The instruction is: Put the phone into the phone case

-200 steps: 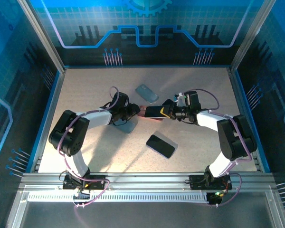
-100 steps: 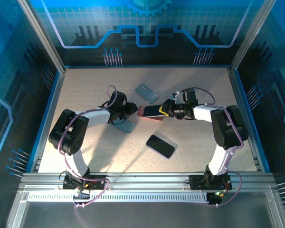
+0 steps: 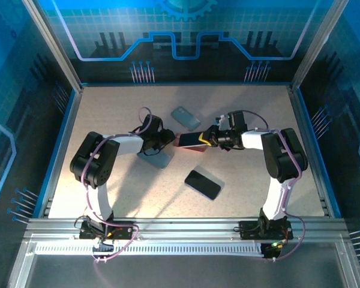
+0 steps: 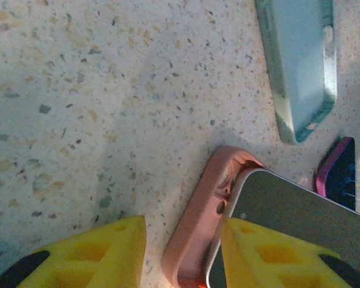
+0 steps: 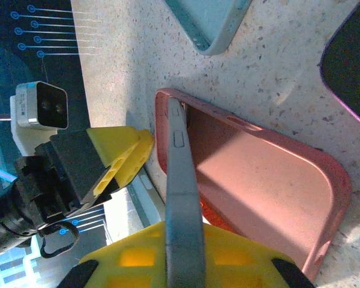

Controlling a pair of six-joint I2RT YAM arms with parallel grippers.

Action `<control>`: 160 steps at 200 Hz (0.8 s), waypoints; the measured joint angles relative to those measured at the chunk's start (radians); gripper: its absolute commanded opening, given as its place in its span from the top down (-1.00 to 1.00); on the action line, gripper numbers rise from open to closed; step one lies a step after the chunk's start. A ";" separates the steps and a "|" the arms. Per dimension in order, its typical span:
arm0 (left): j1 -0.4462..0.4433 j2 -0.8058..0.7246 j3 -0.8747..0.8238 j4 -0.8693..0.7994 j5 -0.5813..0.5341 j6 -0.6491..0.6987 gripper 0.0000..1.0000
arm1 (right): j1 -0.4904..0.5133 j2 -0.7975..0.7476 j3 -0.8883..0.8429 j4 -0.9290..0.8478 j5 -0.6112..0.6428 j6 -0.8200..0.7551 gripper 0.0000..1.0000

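Speckled tabletop [image 3: 108,114], blue enclosure. Right gripper [image 3: 210,138] was clamped on the phone [image 5: 183,198], held at a slant, screen up, with its far short end down inside the pink case [image 5: 270,192], which lay on the table. Left gripper [image 4: 181,231] had jaws apart, straddling the case's end, not pinching. Suggest: brace that end, tip the phone flat, then seat the corners gradually.

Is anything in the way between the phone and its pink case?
Nothing visible is. The phone, held at a slant by the right gripper, already leans into the open pink case; only bare case floor lies beside it.
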 measured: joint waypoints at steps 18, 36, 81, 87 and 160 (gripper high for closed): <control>0.000 0.011 0.005 0.006 0.003 -0.003 0.24 | 0.003 0.011 0.014 -0.001 -0.001 0.002 1.00; 0.000 0.022 0.014 0.024 0.007 -0.006 0.24 | 0.008 0.024 0.034 -0.005 0.001 0.002 1.00; 0.000 0.032 0.019 0.038 0.018 -0.010 0.22 | 0.030 0.056 0.077 -0.008 0.010 0.002 1.00; 0.000 0.033 0.019 0.039 0.019 -0.010 0.22 | 0.033 0.059 0.082 -0.007 0.011 0.002 1.00; 0.000 0.034 0.019 0.046 0.019 -0.019 0.21 | 0.067 0.092 0.126 -0.005 0.030 0.006 1.00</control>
